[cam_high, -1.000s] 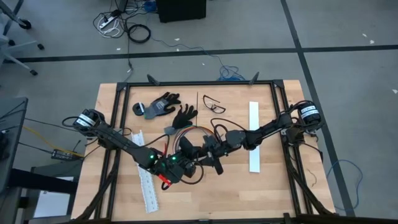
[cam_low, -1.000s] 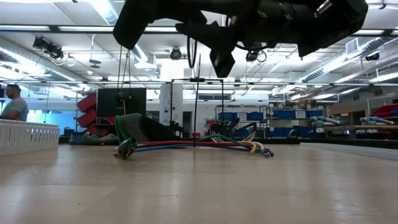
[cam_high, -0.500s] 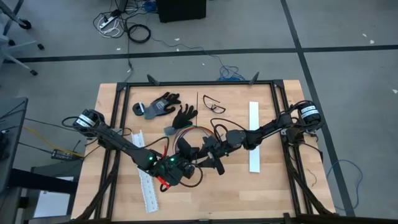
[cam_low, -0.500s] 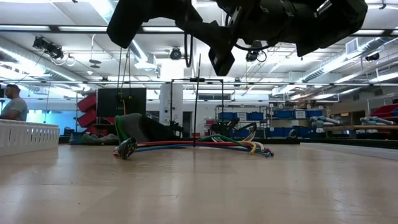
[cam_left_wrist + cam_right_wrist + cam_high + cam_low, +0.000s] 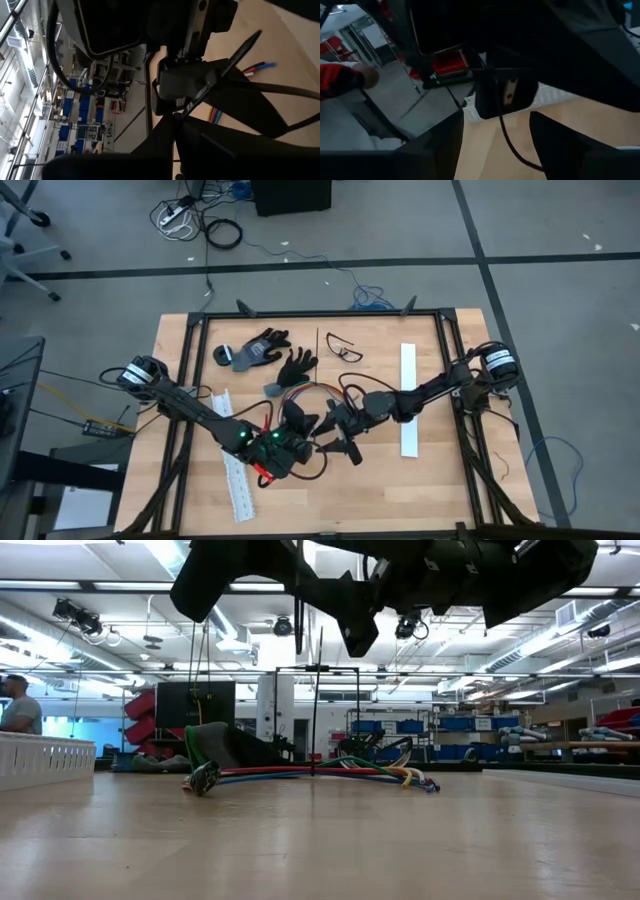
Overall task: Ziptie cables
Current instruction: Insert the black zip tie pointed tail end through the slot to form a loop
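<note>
High view: cables [image 5: 300, 392] on table [image 5: 420, 480] centre, just beyond both grippers. Left gripper [image 5: 300, 448] jaws shut, right gripper [image 5: 325, 428] jaws apart, empty. Best to approach slowly.

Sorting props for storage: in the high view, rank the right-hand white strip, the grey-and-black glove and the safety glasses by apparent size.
1. White strip, clearly the longest.
2. Grey-and-black glove.
3. Safety glasses, smallest.
All lie flat on the table, so nearness hardly matters.

Big open robotics lab/workshop: pale wooden worktable [image 5: 420, 480] w/ black metal frame rails [image 5: 300, 314] on grey concrete floor [image 5: 560, 300]; far back, shelving w/ blue storage bins [image 5: 400, 725], fluorescent ceiling strip lights [image 5: 150, 640], red stacked crates [image 5: 140, 715], person [image 5: 18, 708] far left.
</note>
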